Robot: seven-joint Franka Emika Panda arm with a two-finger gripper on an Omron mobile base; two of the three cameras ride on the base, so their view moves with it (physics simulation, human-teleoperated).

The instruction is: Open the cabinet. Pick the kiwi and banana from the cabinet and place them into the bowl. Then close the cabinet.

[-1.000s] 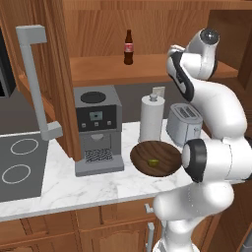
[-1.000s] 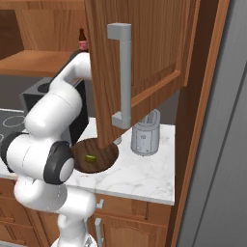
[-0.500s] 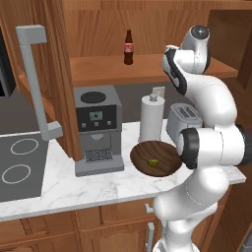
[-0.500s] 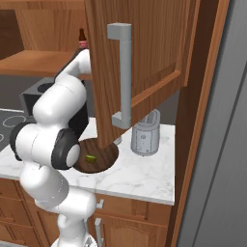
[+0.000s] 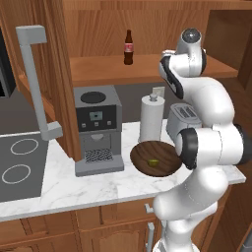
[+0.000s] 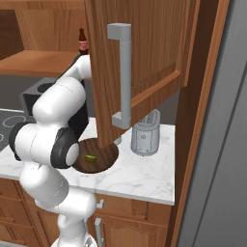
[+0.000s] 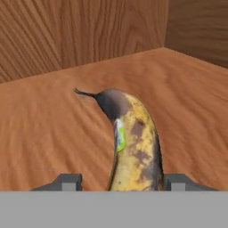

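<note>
In the left base view, the cabinet [image 5: 54, 74] is seen with its doors open, and the kiwi [image 5: 153, 162] is lying in the bowl [image 5: 142, 153] on the counter [image 5: 64, 182]. In the hand view, the banana [image 7: 133, 142] is lying on the cabinet shelf [image 7: 53, 133] between the fingers [image 7: 67, 181] of the gripper [image 7: 121, 183]. They are parted, one on each side of it; whether they touch it cannot be told.

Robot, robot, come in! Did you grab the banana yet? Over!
Claw astride banana on cabinet shelf, grip not confirmed. Kiwi already in bowl. Nothing in the way.
</note>
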